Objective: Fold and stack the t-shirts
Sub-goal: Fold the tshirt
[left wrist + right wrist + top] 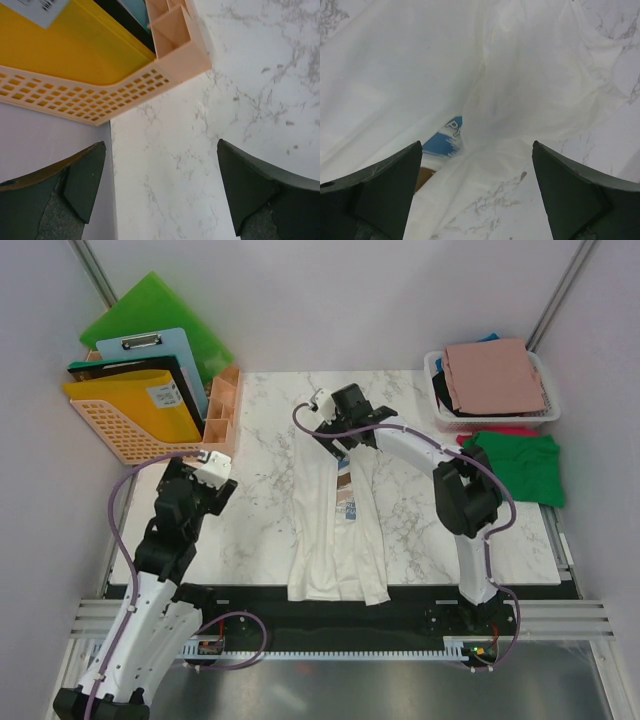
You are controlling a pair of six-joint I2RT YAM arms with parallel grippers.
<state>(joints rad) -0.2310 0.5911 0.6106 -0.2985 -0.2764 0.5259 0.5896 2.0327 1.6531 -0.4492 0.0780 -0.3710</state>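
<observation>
The left gripper (160,162) hangs spread wide over the white marble tabletop (240,75), beside the peach plastic mesh file basket (75,95); a careless swing could knock it. Mid-table, the narrowly folded cream-white cloth t-shirt (335,540) may slide apart. The right gripper (476,157) gapes empty above it; folds hide most of its blue print (442,142).

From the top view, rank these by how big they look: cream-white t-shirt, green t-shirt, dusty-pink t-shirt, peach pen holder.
1. cream-white t-shirt, clearly largest.
2. dusty-pink t-shirt and green t-shirt: they look about alike, so they are not ranked against each other.
3. peach pen holder, smallest.
</observation>
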